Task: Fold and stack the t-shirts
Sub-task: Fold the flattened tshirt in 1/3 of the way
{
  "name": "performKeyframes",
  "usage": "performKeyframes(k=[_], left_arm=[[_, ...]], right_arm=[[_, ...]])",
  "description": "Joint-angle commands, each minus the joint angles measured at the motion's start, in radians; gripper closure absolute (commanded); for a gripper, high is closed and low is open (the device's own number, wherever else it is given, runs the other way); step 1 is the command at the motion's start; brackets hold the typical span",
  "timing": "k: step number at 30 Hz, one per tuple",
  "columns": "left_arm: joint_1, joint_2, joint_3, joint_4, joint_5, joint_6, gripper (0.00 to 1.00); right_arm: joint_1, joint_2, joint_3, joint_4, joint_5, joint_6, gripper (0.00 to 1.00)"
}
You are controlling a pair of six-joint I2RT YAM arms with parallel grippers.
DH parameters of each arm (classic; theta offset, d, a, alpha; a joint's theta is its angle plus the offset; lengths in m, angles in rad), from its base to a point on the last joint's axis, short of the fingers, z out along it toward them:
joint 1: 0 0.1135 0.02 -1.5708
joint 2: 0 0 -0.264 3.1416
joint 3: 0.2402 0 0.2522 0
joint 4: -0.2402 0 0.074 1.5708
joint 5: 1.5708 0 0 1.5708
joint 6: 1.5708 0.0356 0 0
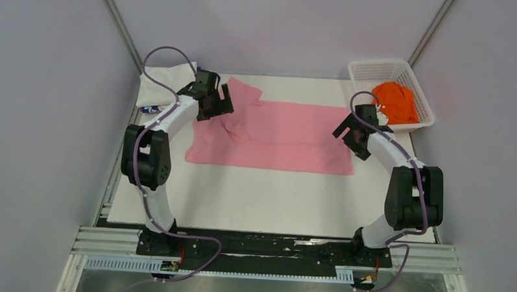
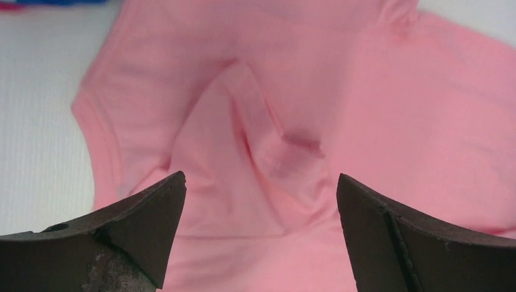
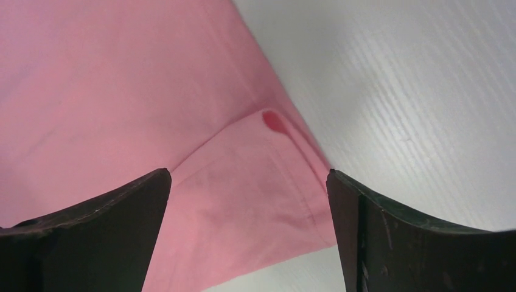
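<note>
- Cloth seen from above: a plain light pink cloth t-shirt (image 1: 275, 139) lies spread across the middle of the white counter (image 1: 267, 198), one sleeve poking toward the far left.
- The left fingers (image 1: 226, 93) hang over that rumpled sleeve end. The right fingers (image 1: 343, 130) hang over the shirt's right edge.
- An orange cloth t-shirt (image 1: 395, 103) sits crumpled in the white plastic mesh basket (image 1: 374, 63) at the far right corner. A folded white shirt (image 1: 159, 83) lies at the far left, with a blue and red one (image 1: 154, 108) beneath it.
- Left wrist view: the left fingers (image 2: 140, 225) are spread wide and released. Creased pink cloth (image 2: 377, 121) with a raised fold shows in the gap, above more pink cloth.
- Right wrist view: the right fingers (image 3: 109, 225) are likewise parted and grasp nothing. A stitched hem corner of the pink shirt (image 3: 243, 201) lies between them, carrying a small darker spot (image 3: 274, 120), and white counter (image 3: 420, 91) lies beyond.
</note>
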Motion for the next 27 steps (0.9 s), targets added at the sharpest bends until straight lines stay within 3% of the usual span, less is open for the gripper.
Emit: performKeyframes(k=[1, 6, 12, 27], left_arm=[[-0.008, -0.155, -0.209, 0.108, 0.133, -0.036, 0.00], [-0.010, -0.163, -0.357, 0.272, 0.262, -0.079, 0.00], [-0.021, -0.094, -0.342, 0.368, 0.349, -0.110, 0.00], [-0.045, 0.101, -0.180, 0.387, 0.364, -0.132, 0.00]], right_arm=[[0.079, -0.099, -0.049, 0.087, -0.080, -0.080, 0.00], [0.161, -0.018, -0.027, 0.165, -0.206, -0.128, 0.00], [0.199, 0.068, 0.001, 0.172, -0.195, -0.121, 0.00], [0.183, 0.091, -0.036, 0.169, -0.102, -0.130, 0.00]])
